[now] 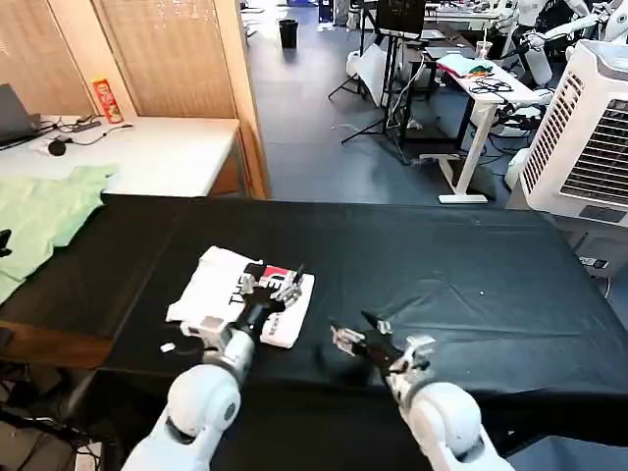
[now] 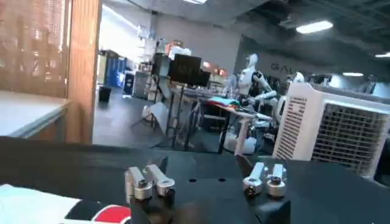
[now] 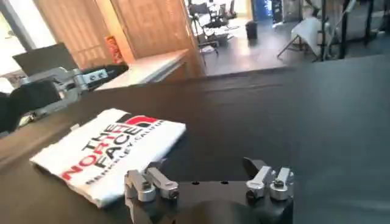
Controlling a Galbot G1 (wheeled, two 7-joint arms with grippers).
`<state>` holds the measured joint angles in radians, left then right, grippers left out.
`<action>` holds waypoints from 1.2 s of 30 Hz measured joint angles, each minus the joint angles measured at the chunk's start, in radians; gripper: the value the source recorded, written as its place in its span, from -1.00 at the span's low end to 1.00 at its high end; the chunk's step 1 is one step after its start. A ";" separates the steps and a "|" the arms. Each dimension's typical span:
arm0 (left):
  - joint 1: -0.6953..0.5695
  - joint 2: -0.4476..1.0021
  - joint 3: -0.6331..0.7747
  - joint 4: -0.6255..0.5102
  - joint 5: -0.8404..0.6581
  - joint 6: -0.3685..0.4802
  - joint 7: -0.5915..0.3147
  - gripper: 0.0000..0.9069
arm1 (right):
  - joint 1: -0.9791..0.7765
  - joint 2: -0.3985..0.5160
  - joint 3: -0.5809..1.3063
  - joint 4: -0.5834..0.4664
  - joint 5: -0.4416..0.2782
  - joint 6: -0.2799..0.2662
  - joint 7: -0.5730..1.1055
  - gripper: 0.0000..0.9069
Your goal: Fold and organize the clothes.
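T-shirt (image 1: 243,294): folded into a compact rectangle, lower left of centre on worktop (image 1: 471,285) | left claw (image 1: 278,290): spread, empty, above it | right claw (image 1: 361,332): spread, empty, lower centre | remaining: judged little, perhaps tidying.

black cloth-covered table (image 1: 471,255) spans the foreground. pale green garment (image 1: 44,216) lies at its far left end, partly on a white counter (image 1: 157,152). red snack can (image 1: 106,99) stands upright on the counter. laptop (image 1: 15,116) sits at the counter's left edge. white air cooler (image 1: 589,137) stands right of the table.
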<state>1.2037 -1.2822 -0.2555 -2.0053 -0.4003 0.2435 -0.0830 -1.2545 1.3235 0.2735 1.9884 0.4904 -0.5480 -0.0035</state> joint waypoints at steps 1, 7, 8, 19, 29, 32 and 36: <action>0.005 0.008 -0.006 -0.007 0.001 -0.009 0.000 0.94 | 0.017 0.007 -0.015 -0.017 0.008 -0.004 0.000 0.94; 0.044 0.047 -0.042 -0.056 0.039 -0.085 0.019 0.94 | 0.096 0.050 -0.093 -0.120 0.047 -0.018 0.018 0.70; 0.052 0.051 -0.046 -0.062 0.047 -0.095 0.019 0.94 | 0.107 0.057 -0.102 -0.136 0.056 -0.019 0.022 0.55; 0.146 0.055 -0.092 -0.136 0.088 -0.143 0.019 0.94 | 0.178 0.109 -0.147 -0.246 0.064 -0.013 0.027 -0.83; 0.213 0.066 -0.151 -0.151 0.085 -0.160 0.013 0.94 | 0.154 0.060 -0.073 -0.187 0.120 -0.085 0.045 -0.83; 0.225 0.078 -0.162 -0.143 0.084 -0.164 0.012 0.94 | 0.145 0.002 -0.024 -0.148 0.147 -0.125 0.041 0.94; 0.233 0.088 -0.167 -0.131 0.086 -0.175 -0.002 0.94 | 0.127 -0.092 0.034 -0.097 0.126 -0.139 0.001 0.94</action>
<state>1.4369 -1.1942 -0.4223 -2.1361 -0.3143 0.0686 -0.0846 -1.1273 1.2320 0.3077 1.8909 0.6164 -0.6872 -0.0025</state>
